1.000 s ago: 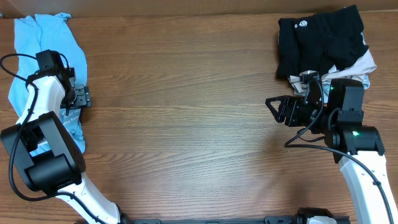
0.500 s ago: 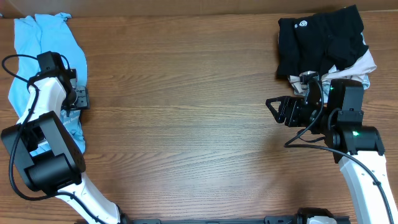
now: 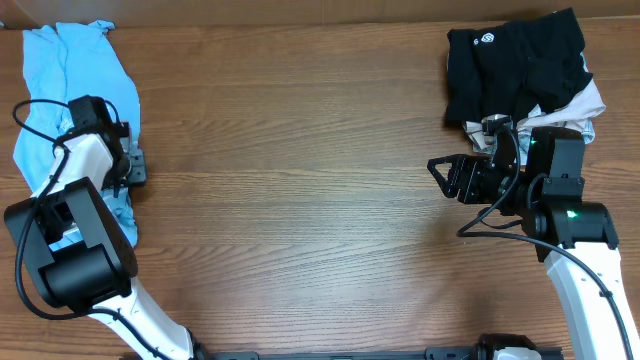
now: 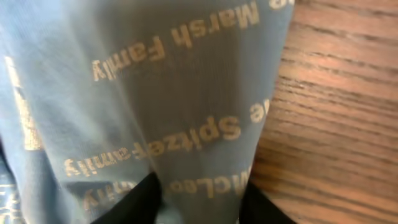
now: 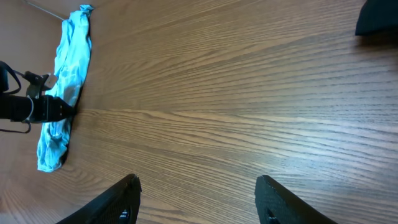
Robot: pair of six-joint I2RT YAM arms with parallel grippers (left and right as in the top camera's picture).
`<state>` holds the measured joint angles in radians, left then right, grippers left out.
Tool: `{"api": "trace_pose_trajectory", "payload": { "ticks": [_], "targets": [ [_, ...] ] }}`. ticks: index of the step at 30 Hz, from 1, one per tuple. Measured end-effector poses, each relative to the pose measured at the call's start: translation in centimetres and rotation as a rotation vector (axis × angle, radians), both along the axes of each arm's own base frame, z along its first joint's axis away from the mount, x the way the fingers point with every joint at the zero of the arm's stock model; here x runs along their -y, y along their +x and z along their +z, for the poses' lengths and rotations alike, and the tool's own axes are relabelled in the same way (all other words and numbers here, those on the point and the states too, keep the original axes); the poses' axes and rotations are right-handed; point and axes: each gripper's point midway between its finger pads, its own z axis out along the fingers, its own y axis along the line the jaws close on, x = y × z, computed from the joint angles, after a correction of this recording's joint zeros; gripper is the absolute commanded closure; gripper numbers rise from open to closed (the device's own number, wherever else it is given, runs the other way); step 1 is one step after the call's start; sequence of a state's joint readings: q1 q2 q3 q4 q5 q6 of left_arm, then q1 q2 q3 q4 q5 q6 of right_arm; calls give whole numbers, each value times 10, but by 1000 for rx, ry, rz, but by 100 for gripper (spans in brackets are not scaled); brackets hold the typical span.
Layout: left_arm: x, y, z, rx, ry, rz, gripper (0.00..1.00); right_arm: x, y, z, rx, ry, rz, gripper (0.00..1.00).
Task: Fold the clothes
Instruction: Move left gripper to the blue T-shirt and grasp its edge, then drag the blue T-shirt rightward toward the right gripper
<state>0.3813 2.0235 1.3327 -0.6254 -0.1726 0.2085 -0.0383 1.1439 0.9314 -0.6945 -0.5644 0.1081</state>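
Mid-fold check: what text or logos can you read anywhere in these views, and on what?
"Marsh Family": on the light blue T-shirt, left wrist view.
"Spitzer": same shirt, the letters before it unclear.
"McLeo": same shirt, the rest cut off.
Small white logo on the black garment: too small to read.

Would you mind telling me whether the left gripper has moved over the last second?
Yes. In the overhead view the left gripper has slid slightly toward the robot's base, along the edge of the blue shirt.

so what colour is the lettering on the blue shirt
Off-white lettering on the light blue T-shirt; it shows best in the left wrist view.
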Motion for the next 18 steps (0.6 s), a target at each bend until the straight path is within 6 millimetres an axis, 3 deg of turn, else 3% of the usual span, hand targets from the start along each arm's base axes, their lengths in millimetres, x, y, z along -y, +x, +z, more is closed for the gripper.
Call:
{"api": "trace_pose_trajectory", "payload": {
  "ticks": [4, 11, 14, 18],
  "targets": [
    [-2, 1, 0, 7, 9, 8, 96, 0, 0, 0, 0, 0, 0, 37],
    [9, 2, 4, 4, -26, 54, 96, 0, 1, 0, 2, -2, -1, 37],
    [36, 16, 10, 19, -76, 20, 96, 0, 1, 0, 4, -3, -2, 37],
    [95, 47, 24, 76, -156, -79, 96, 0, 1, 0, 4, -2, -2, 37]
  ]
}}
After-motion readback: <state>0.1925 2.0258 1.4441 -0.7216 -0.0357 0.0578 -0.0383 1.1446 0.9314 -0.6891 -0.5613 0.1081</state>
